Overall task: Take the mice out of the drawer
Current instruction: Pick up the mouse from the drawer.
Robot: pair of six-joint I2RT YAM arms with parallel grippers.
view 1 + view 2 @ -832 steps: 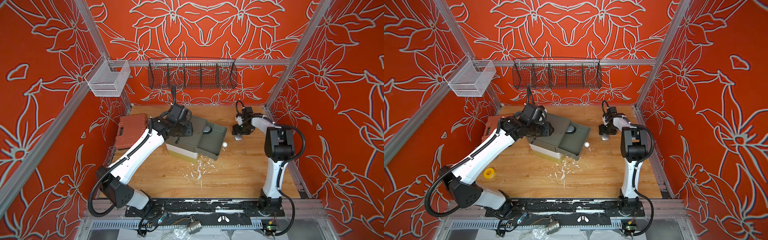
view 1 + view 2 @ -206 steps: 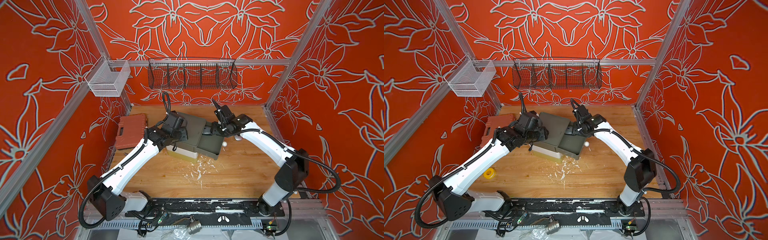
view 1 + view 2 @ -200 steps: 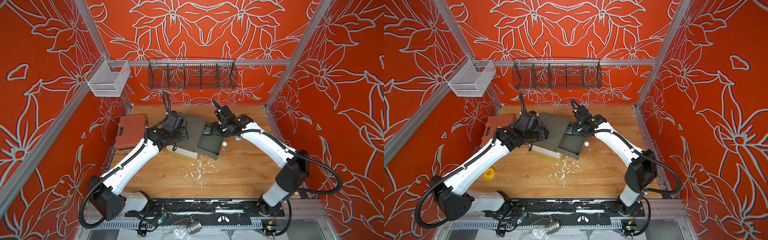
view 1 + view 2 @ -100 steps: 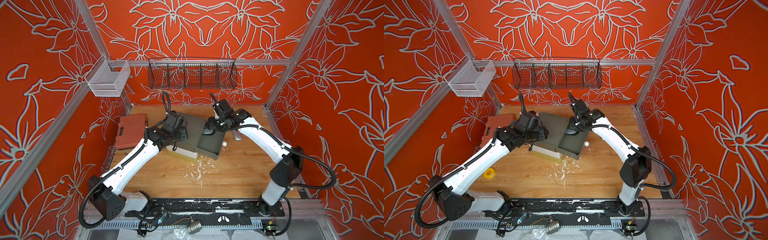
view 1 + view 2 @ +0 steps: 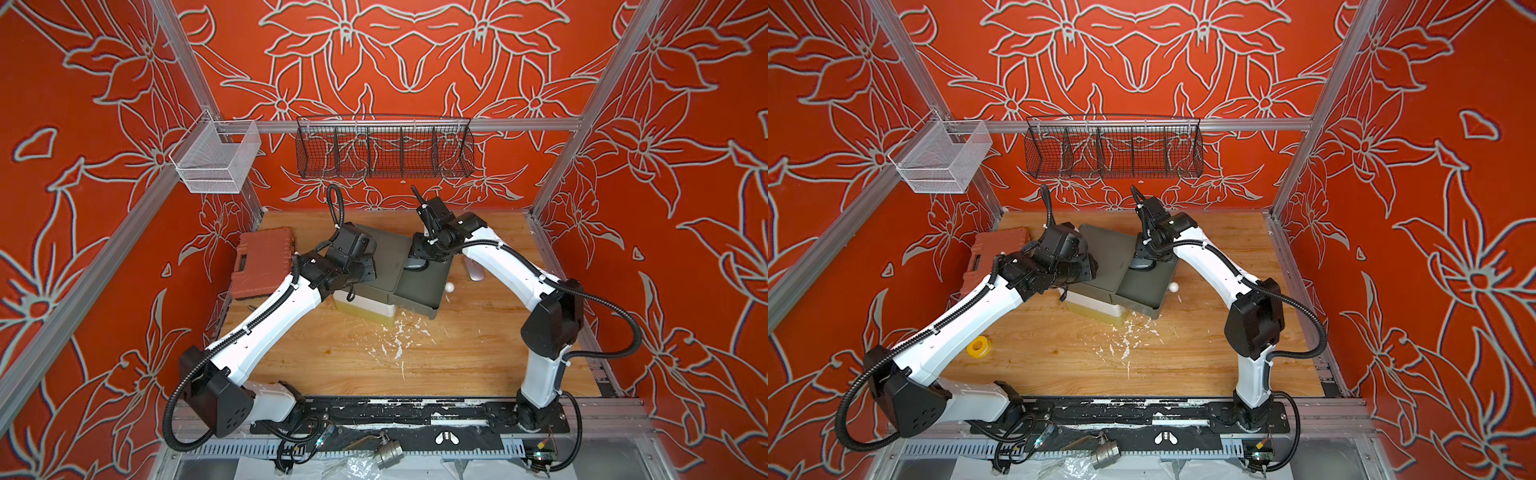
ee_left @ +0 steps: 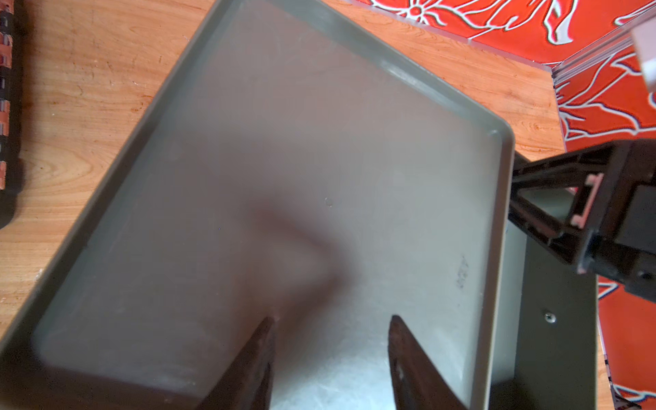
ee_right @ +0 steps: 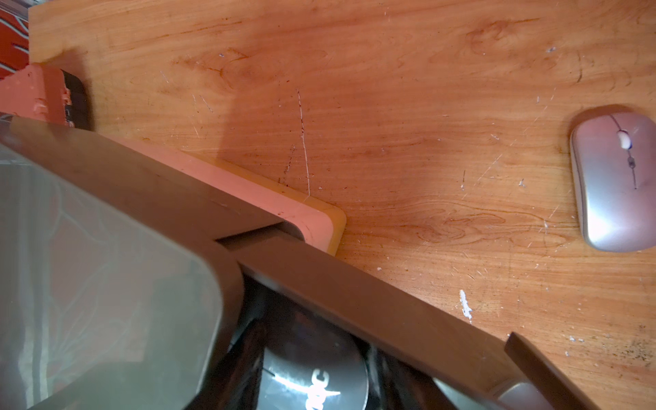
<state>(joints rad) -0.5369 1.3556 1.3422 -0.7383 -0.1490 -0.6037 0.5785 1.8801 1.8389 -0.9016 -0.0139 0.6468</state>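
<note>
Before the black rail [image 5: 415, 413] at the front, a metal fitting [image 5: 388, 455] is seen, and beyond the rail white flakes [image 5: 399, 345] are scattered over the wooden table [image 5: 478, 357]. A yellow tape roll [image 5: 978, 345] is shown beside the left arm in a top view. Farther in, a grey drawer unit [image 5: 390, 253] is set at an angle, and its drawer [image 5: 419, 293] is seen open towards the right arm, with a white knob [image 5: 450, 286] on its front. The left gripper [image 6: 330, 321] is held at the unit's top with its fingers apart and nothing between them. The right gripper [image 5: 419, 255] is placed inside the drawer's inner end, where a dark mouse [image 7: 314, 381] with a pale logo is straddled by it — whether the mouse is clamped cannot be told. A silver mouse [image 5: 477, 270] is laid on the wood just beside the drawer, outside it. An orange case [image 5: 262, 266] is placed left of the unit. At the back, a black basket [image 5: 384, 147] and a white basket [image 5: 216, 160] are hung from the frame.
</note>
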